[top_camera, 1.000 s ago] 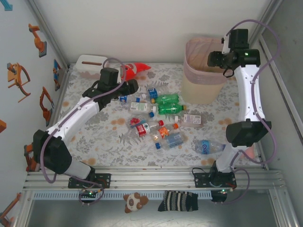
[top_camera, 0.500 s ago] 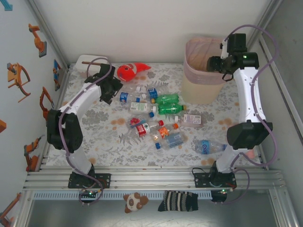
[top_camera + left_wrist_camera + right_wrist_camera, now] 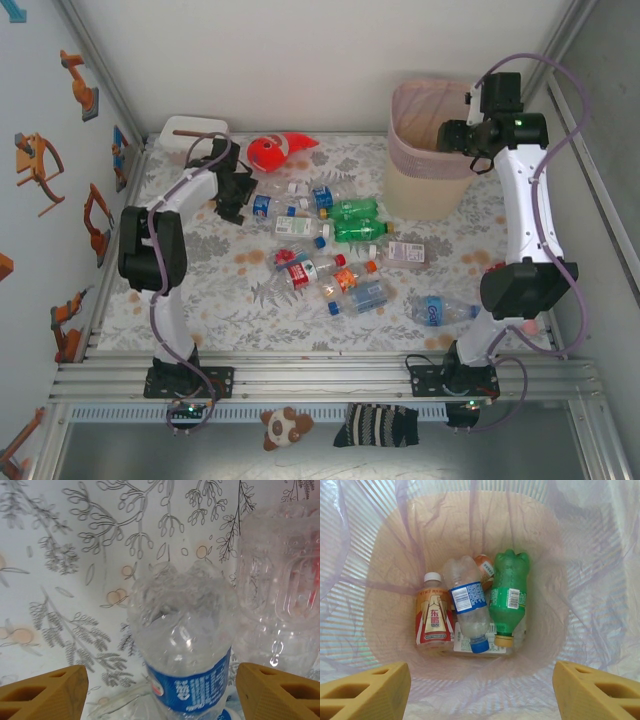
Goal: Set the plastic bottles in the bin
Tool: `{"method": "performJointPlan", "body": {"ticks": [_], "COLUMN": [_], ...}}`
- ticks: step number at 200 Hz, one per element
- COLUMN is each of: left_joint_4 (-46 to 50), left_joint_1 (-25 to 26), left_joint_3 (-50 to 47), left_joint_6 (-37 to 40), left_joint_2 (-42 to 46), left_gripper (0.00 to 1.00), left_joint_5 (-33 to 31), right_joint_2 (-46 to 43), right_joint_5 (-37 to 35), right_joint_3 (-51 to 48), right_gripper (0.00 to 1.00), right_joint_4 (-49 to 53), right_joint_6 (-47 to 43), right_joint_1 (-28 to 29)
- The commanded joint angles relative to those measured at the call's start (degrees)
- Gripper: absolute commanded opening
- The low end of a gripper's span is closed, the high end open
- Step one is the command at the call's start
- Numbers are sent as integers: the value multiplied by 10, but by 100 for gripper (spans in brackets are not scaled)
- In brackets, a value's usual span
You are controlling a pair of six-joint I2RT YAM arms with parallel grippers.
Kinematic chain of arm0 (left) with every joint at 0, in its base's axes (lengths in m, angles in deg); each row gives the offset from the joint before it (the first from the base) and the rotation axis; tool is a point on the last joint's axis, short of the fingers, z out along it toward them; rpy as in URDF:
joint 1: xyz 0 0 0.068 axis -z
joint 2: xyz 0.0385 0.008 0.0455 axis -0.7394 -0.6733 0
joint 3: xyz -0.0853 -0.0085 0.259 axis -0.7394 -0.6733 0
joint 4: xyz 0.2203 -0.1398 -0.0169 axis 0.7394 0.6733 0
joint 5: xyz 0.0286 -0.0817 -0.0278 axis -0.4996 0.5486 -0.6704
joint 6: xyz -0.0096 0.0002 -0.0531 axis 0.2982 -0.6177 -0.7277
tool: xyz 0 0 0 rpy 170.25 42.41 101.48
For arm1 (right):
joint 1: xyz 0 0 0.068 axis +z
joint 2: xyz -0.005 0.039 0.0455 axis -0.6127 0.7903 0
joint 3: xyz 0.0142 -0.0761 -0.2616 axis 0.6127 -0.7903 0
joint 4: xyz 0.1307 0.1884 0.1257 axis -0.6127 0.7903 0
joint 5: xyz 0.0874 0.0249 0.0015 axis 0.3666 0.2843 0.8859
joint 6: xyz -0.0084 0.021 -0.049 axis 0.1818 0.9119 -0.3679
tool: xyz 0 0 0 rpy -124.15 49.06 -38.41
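Several plastic bottles (image 3: 325, 262) lie scattered mid-table, two of them green (image 3: 352, 210), and one lies apart at the right (image 3: 438, 310). My left gripper (image 3: 238, 195) is low over the pile's left end. In the left wrist view it (image 3: 162, 690) stands open, a clear blue-labelled bottle (image 3: 185, 650) between its fingers with gaps on both sides. Another clear bottle (image 3: 280, 600) lies just to the right. My right gripper (image 3: 452, 132) hangs open above the bin (image 3: 425, 190). Nothing is between its fingers (image 3: 481, 690). Inside the bin (image 3: 385, 555) lie a green bottle (image 3: 509, 597), a blue-labelled one (image 3: 469, 605) and a red-labelled one (image 3: 432, 612).
A red-orange fish toy (image 3: 275, 150) lies at the back, close to my left gripper. A white tissue box (image 3: 192, 135) sits in the back left corner. Walls close in the table on the left, back and right. A metal rail (image 3: 320, 375) runs along the front.
My left arm has folded back and its gripper has dropped over the blue-labelled bottle at the left of the pile. The right arm has barely moved above the bin.
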Motion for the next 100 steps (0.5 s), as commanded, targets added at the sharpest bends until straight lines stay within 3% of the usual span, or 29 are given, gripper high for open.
{"method": "performJointPlan", "body": {"ticks": [1,100], "left_joint_4": [-2,25], "left_joint_1": [-4,-11], "left_joint_3": [29,52], "left_joint_6": [-20,-44], "left_joint_2": [-18,-83], "left_gripper": [77,74], "left_joint_5": [28,25], "right_joint_2": [-20,-21], "right_joint_5": [4,6], "right_joint_3": [-3,-12], "right_gripper": [74,74], "right_joint_4": [-5,-4], "right_joint_6": [1,-1], "right_joint_1": [5,5]}}
